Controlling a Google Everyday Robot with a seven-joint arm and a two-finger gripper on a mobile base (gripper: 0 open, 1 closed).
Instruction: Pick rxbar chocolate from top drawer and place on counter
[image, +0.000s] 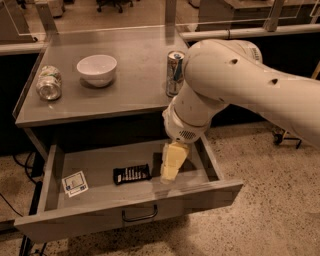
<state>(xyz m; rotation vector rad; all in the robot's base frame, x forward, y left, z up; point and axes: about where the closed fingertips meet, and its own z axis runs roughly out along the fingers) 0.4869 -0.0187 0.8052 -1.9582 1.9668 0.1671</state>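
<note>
Speckled flooring lies around a grey metal bench (135, 102) that carries a white bowl (96, 67) left of centre, a clear jar (48, 83) on its side at the left rim, and an upright drinks can (175, 72) towards the right. Below it the top drawer (130, 212) stands pulled out towards the near side, its dark wire handle (139, 216) facing front.

On the drawer floor lies the rxbar chocolate (131, 174), flat, about mid-drawer. A small white card (75, 183) lies well apart at the left end.

My arm (220, 85) reaches over the right part of the bench and bends down. My jaws hang inside the drawer, pointing down, just to the right of the bar and not over it. Whether they are open or closed I cannot tell. They hold nothing that I can see.

I judge this to be the approach step: the bar is not yet picked. The next move calls for a short shift left to centre over the wrapper and a descent to the drawer floor. Then I must close across the bar's narrow width, staying clear of the drawer's front wall.
</note>
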